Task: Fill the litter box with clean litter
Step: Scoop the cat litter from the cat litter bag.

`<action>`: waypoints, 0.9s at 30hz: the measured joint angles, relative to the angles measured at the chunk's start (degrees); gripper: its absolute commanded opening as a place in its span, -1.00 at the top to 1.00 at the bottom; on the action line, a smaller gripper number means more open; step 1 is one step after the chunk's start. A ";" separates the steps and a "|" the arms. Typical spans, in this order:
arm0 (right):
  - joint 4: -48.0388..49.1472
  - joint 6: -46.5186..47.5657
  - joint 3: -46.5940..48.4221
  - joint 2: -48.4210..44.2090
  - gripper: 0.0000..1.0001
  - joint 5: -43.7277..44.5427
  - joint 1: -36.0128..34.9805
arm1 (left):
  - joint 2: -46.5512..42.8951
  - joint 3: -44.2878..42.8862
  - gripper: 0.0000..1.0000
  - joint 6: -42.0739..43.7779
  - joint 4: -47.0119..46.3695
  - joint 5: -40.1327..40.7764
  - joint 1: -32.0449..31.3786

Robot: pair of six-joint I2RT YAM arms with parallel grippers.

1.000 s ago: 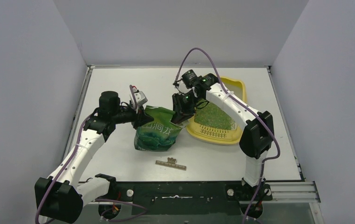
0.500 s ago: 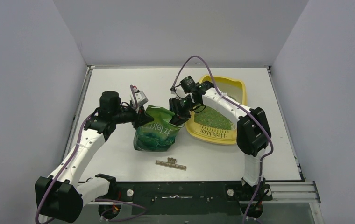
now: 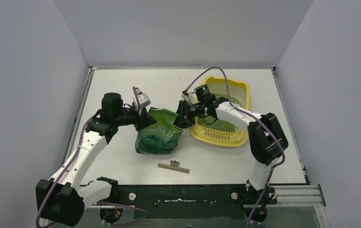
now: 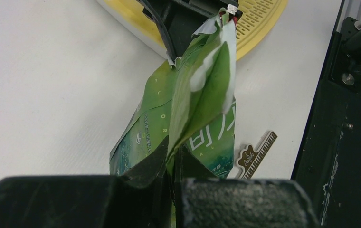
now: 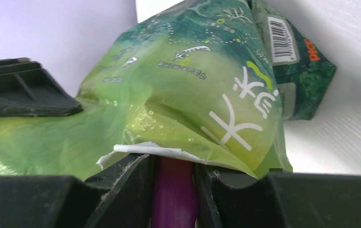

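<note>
Top external view: the left end effector [image 3: 143, 119] is fully closed on the left lip of the glossy green printed plastic pouch [image 3: 159, 135], which stands upright on the white table [image 3: 121, 156]. This grip is unchanged over the last second. The right arm has dropped its elbow and swung its wrist down, so the right end effector [image 3: 182, 118] now sits at the right lip of the pouch mouth. Its fingers are partly closed on the handle of the magenta plastic scoop [image 5: 174, 194]; the scoop bowl is hidden. Judgement: another load is being fetched.

The pale yellow rectangular plastic litter box [image 3: 243, 90] lies just right of the pouch. Fine light-green clean litter [image 3: 222, 126] covers part of its floor, so filling is under way, not complete.

Markings: the pouch bears large white Chinese characters, plus a barcode and orange letters beginning "PIC" on its back panel. Smaller print is illegible. The flat ruler-shaped card [image 3: 174, 166] carries script too small to read.
</note>
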State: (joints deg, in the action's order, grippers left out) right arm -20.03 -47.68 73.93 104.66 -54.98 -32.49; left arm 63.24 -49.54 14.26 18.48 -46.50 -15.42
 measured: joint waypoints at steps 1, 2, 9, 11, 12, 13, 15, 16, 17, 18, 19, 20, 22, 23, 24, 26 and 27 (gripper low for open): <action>3.72 -2.36 -1.75 -0.59 1.00 -0.87 0.35 | 0.02 0.00 1.00 0.00 -0.02 -0.04 0.00; 6.25 -4.20 -2.86 -0.96 1.00 -1.53 0.57 | 0.04 0.00 1.00 0.00 0.00 -0.15 0.00; 25.90 -16.96 -11.06 -2.14 1.00 -5.40 1.90 | 0.57 -0.02 1.00 -0.04 0.00 -0.33 0.00; 28.30 -18.67 -12.17 -2.29 1.00 -5.88 2.21 | 0.57 -0.02 1.00 -0.04 0.00 -0.31 0.00; 29.16 -19.28 -12.81 -2.62 1.00 -5.97 2.38 | 0.57 -0.02 1.00 -0.04 0.00 -0.31 0.00; 29.86 -19.78 -13.49 -3.15 1.00 -6.03 2.58 | 0.57 -0.02 1.00 -0.04 0.00 -0.28 0.00; 30.86 -20.59 -14.67 -4.52 1.00 -6.19 3.19 | 0.57 -0.02 1.00 -0.04 0.00 -0.24 0.00; 31.10 -20.81 -15.06 -5.11 1.00 -6.32 3.48 | 0.57 -0.02 1.00 -0.02 0.00 -0.20 0.00; 31.26 -21.03 -15.43 -5.86 1.00 -6.49 3.87 | 0.57 -0.02 1.00 -0.02 0.00 -0.13 0.00; 31.65 -21.18 -15.85 -6.54 1.00 -6.67 4.33 | 0.57 -0.02 1.00 -0.02 -0.04 -0.11 0.00; 31.98 -21.29 -16.26 -7.19 1.00 -6.80 4.76 | 0.57 -0.02 1.00 -0.04 -0.04 -0.04 0.00; 32.15 -21.44 -16.65 -7.74 1.00 -6.84 5.07 | 0.55 -0.02 1.00 -0.02 -0.07 0.00 0.00; 32.54 -21.70 -17.81 -8.87 1.00 -6.97 5.75 | 0.55 -0.02 1.00 -0.04 -0.09 0.02 0.00; 32.72 -21.86 -18.45 -9.44 1.00 -6.99 6.08 | 0.55 -0.02 1.00 -0.04 -0.07 0.04 0.00; 32.83 -21.92 -19.02 -9.90 1.00 -7.02 6.45 | 0.52 -0.02 1.00 -0.04 -0.09 0.09 0.00; 32.70 -21.86 -19.80 -10.86 1.00 -7.06 7.28 | 0.46 -0.02 1.00 -0.04 -0.09 0.31 0.00; 32.48 -21.75 -20.11 -11.41 1.00 -7.15 7.78 | 0.39 -0.02 1.00 -0.04 -0.09 0.46 0.00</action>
State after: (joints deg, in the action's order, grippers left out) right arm 12.45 -69.43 53.82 93.25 -62.13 -24.71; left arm 63.64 -49.56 14.22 18.39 -46.04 -15.42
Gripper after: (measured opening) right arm 0.280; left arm 0.004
